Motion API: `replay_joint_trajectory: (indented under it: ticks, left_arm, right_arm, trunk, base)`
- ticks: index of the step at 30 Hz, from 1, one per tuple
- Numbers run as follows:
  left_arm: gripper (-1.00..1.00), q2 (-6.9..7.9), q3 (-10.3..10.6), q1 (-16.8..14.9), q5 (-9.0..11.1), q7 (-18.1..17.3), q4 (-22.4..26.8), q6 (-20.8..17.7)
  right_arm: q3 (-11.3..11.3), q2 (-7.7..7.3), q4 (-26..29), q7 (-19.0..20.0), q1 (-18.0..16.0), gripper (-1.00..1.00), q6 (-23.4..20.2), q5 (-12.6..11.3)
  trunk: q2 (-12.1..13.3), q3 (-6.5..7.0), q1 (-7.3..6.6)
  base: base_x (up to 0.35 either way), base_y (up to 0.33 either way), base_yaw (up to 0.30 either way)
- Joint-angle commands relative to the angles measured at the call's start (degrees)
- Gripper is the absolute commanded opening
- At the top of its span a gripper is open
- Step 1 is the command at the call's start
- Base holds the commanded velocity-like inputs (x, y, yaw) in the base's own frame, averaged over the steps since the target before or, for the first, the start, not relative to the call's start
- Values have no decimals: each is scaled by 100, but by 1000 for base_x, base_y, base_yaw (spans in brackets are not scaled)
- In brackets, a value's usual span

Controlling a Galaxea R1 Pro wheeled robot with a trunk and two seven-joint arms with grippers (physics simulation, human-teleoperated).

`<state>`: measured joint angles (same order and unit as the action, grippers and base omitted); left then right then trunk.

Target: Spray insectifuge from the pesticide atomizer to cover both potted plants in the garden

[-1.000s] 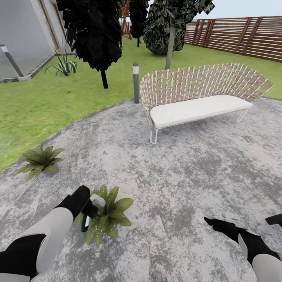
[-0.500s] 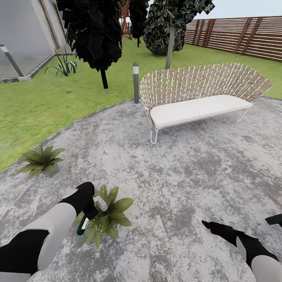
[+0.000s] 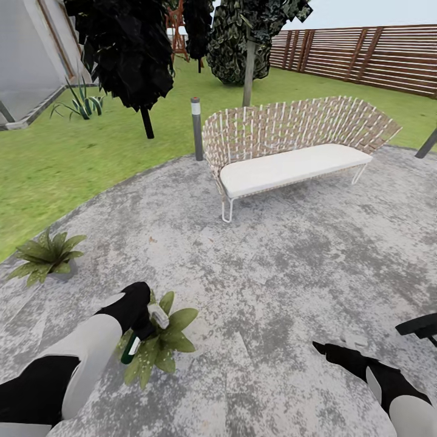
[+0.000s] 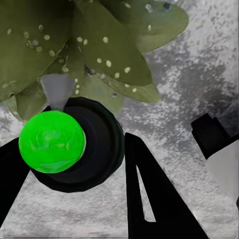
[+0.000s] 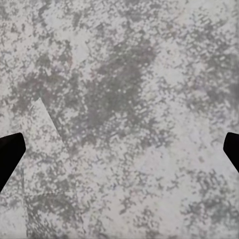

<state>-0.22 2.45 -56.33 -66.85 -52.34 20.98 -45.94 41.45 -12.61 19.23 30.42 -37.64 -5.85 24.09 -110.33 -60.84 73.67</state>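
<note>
Head view hides the near broad-leaved green potted plant's (image 3: 159, 346) pot under its white-speckled leaves, above which the black left gripper (image 3: 141, 328) clamps the slim green-and-white pesticide atomizer (image 3: 138, 340), while the black right gripper (image 3: 320, 348) hangs spread, empty, over mottled grey paving (image 3: 273, 267).

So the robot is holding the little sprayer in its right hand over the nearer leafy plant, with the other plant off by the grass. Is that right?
Not quite: the sprayer is in the left gripper, not the right, as the head view shows. The right gripper hangs over bare paving with jaws apart. The rest holds: it is over the nearer plant, with the other plant by the grass.
</note>
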Motion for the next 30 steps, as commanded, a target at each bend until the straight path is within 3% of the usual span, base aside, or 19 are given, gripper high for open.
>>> replay_joint_trajectory:
  ticks: [1,3,5,9,11,30]
  left_arm:
    - [-100,-17,30,-4,-168,-84,10,-26]
    - [-100,-72,34,-55,-571,-313,61,-28]
    - [-100,-138,36,-109,-1059,-955,244,-25]
    - [-100,-162,36,-121,-1602,-1356,397,-27]
    - [-100,-164,36,-123,-1733,-1398,414,-25]
    - [-100,-199,61,-116,-1807,-1462,393,-21]
  right_arm:
    - [48,4,11,41,-3,100,-39,26]
    - [48,4,10,41,-4,100,-39,27]
    - [48,4,11,39,0,100,-39,30]
    - [48,4,10,42,-3,100,-39,31]
    - [48,4,10,39,-1,100,-39,31]
    - [48,4,10,32,-1,100,-39,27]
  trunk:
    - [-2,-4,-1]
    - [-2,-4,-1]
    - [-2,-4,-1]
    - [-2,-4,-1]
    - [-2,-4,-1]
    - [-2,-4,-1]
  base:
    - [0,0,-6]
    - [39,0,-3]
    - [222,0,-1]
    - [304,0,0]
    - [300,0,0]
    - [58,0,0]
